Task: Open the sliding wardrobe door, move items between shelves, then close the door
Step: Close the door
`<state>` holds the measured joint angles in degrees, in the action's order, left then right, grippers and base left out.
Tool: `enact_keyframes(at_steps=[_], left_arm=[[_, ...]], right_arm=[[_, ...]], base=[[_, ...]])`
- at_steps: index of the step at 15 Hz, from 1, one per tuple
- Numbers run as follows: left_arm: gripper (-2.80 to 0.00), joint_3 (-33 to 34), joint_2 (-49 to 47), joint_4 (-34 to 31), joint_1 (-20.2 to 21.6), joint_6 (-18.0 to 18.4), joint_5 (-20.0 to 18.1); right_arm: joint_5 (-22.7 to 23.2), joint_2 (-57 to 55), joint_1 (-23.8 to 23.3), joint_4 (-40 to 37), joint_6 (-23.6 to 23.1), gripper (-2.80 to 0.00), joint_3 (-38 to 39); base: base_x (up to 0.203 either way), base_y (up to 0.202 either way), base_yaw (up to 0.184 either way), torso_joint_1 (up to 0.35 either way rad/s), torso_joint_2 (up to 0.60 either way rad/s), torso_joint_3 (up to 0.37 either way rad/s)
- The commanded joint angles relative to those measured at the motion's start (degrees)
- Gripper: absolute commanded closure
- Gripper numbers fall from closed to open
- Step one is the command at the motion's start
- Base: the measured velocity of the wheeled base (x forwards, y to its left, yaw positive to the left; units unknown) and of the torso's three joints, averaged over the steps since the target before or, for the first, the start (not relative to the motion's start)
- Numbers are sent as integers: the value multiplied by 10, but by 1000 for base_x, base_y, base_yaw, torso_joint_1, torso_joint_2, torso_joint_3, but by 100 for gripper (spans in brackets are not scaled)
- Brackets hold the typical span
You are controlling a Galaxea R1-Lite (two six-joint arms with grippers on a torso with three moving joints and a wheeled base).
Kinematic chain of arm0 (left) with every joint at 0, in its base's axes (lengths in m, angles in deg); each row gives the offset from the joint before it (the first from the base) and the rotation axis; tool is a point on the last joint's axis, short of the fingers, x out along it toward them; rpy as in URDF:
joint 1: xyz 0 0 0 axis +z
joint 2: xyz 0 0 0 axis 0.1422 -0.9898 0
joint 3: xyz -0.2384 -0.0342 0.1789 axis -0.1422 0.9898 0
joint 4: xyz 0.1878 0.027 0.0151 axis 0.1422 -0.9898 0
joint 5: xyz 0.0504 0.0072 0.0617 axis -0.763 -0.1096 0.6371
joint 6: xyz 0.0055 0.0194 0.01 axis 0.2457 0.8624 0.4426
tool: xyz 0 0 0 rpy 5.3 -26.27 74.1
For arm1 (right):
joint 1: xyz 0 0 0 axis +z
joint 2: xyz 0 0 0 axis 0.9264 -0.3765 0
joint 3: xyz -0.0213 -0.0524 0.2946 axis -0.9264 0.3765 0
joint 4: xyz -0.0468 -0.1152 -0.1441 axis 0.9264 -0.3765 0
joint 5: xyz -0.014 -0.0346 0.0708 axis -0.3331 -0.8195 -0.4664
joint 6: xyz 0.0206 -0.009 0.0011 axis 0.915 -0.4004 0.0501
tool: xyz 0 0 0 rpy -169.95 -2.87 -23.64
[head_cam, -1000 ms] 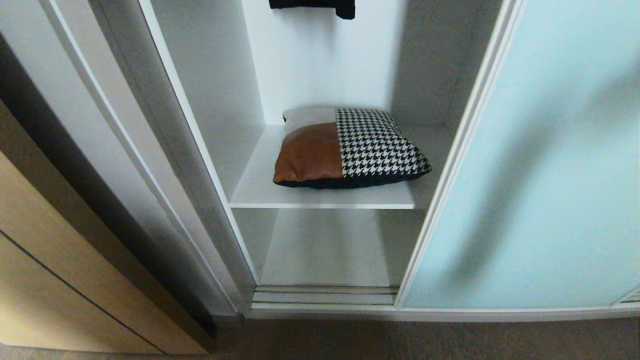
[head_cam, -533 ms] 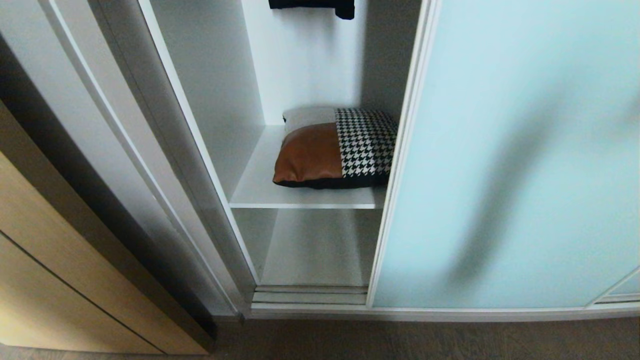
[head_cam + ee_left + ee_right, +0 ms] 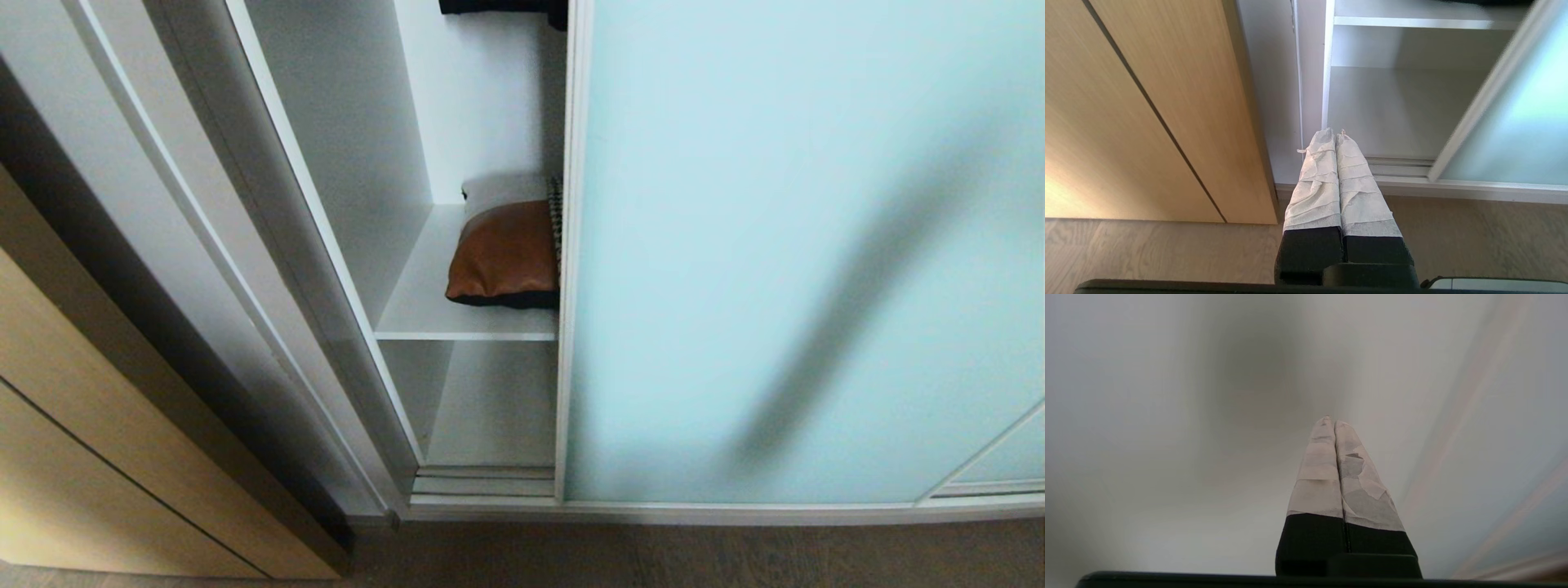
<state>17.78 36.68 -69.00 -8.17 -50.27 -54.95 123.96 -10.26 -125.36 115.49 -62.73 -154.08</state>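
Observation:
The sliding wardrobe door (image 3: 784,245), frosted pale aqua glass in a thin silver frame, covers the right and middle of the opening; a narrow gap stays at the left. Through that gap the patchwork cushion (image 3: 502,253) lies on the upper white shelf (image 3: 424,318), its houndstooth half hidden behind the door. A lower shelf (image 3: 490,408) is bare. My right gripper (image 3: 1330,420) is shut and empty, with its taped tips near a blurred pale surface; whether they touch it I cannot tell. My left gripper (image 3: 1334,131) is shut and empty, parked low, pointing at the wardrobe's base.
A light wooden panel (image 3: 90,425) stands at the left beside the wardrobe's white side wall (image 3: 245,245). A dark garment (image 3: 498,6) hangs at the top of the opening. The door track (image 3: 482,482) runs along the bottom, above brown flooring (image 3: 653,555).
The sliding door has travelled left across the opening, covering most of the cushion and shelves. The cushion itself has not moved.

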Motion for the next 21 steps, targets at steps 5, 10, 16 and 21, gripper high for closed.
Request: enact_keyframes(at_steps=[5, 10, 16, 21], left_arm=[[0, 1, -1, 0, 0, 0, 0], [0, 1, -1, 0, 0, 0, 0], [0, 1, -1, 0, 0, 0, 0], [0, 1, -1, 0, 0, 0, 0]], right_arm=[[-36, -119, -23, 3, 1, 0, -117], [-65, -224, -21, -2, 2, 0, -223], [-54, -292, 15, 4, 73, 0, -300], [-30, -286, 53, 4, 93, 0, -292]], base=[[0, 0, 0, 0, 0, 0], [0, 0, 0, 0, 0, 0], [0, 0, 0, 0, 0, 0], [0, 0, 0, 0, 0, 0]])
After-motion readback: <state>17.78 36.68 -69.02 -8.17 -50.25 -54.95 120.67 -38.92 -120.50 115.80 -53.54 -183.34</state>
